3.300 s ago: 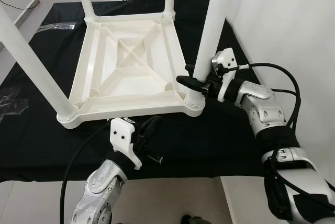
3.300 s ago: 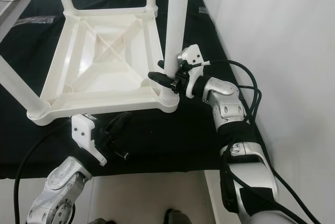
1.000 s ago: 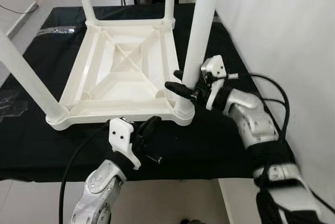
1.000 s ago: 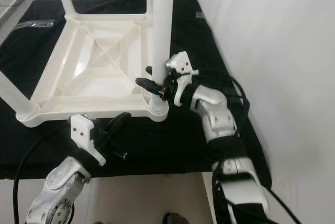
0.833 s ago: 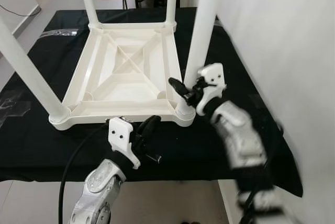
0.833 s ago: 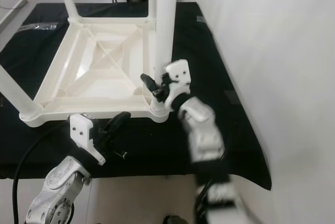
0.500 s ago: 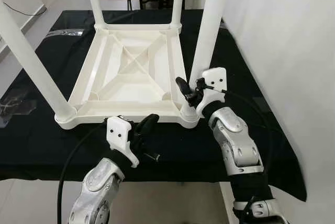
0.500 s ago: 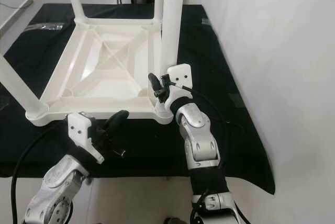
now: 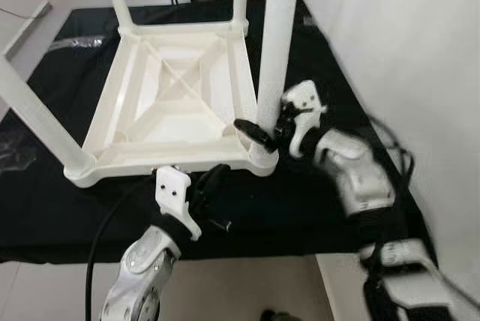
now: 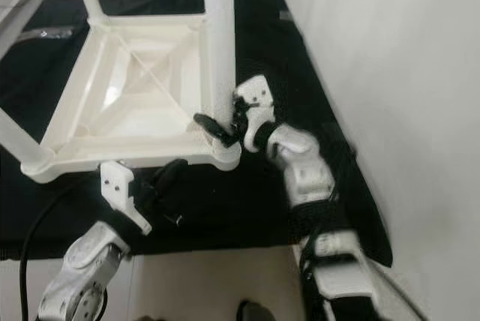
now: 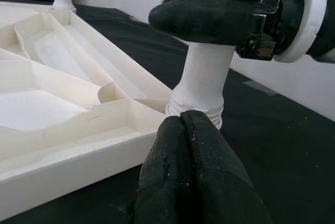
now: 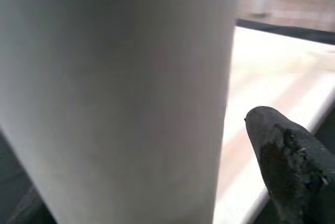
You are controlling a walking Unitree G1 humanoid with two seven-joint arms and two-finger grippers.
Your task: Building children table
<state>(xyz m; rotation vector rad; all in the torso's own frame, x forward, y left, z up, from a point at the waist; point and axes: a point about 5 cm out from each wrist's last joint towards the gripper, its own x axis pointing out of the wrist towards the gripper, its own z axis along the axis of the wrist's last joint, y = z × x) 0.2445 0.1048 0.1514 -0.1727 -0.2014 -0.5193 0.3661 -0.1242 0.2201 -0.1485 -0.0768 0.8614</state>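
Right claw (image 9: 262,127) open around one of four legs (image 9: 276,51), left claw (image 11: 183,124) closed, empty.

- No text, label, brand, number or sign can be read in any view.
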